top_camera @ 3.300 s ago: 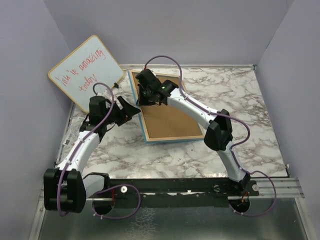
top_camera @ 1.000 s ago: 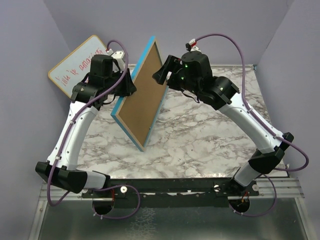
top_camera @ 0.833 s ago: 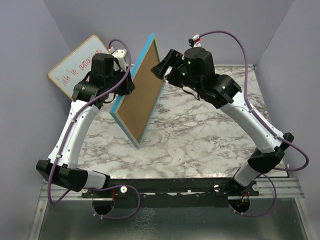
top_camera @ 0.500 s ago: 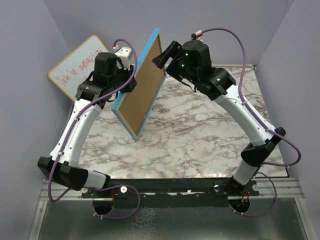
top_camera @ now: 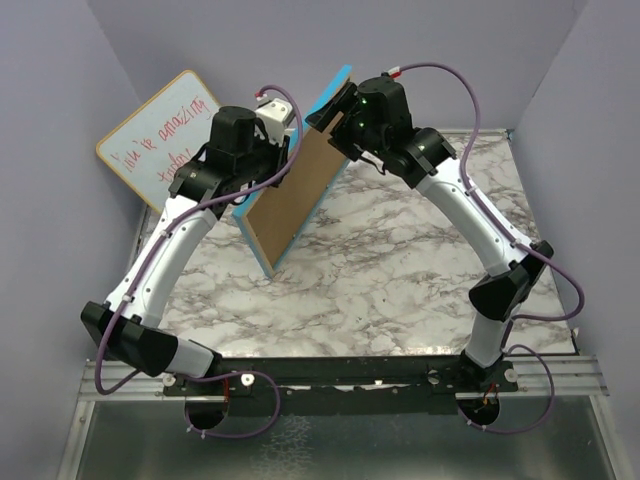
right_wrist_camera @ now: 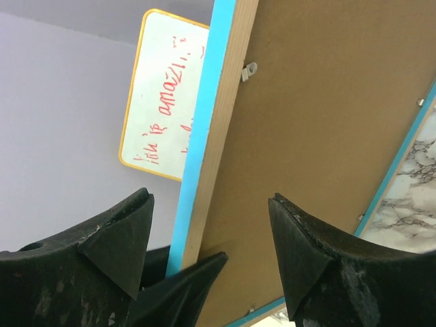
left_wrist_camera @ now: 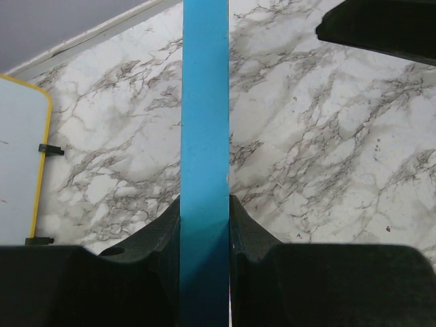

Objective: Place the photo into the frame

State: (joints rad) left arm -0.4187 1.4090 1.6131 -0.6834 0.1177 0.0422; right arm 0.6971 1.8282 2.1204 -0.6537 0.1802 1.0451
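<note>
Left jaws are clamped on the frame's [left_wrist_camera: 204, 102] blue edge. Right jaws stand apart, straddling its upper edge without visibly gripping it. The frame stands on edge, tilted, at upper centre of the top view, over the bench [top_camera: 400, 270]. Little looks done: the backing board [right_wrist_camera: 320, 122] sits in the frame, and the photo shows nowhere. Only the right wrist view shows the board's clip [right_wrist_camera: 249, 70]; both wrist views show the clamp closely.
</note>
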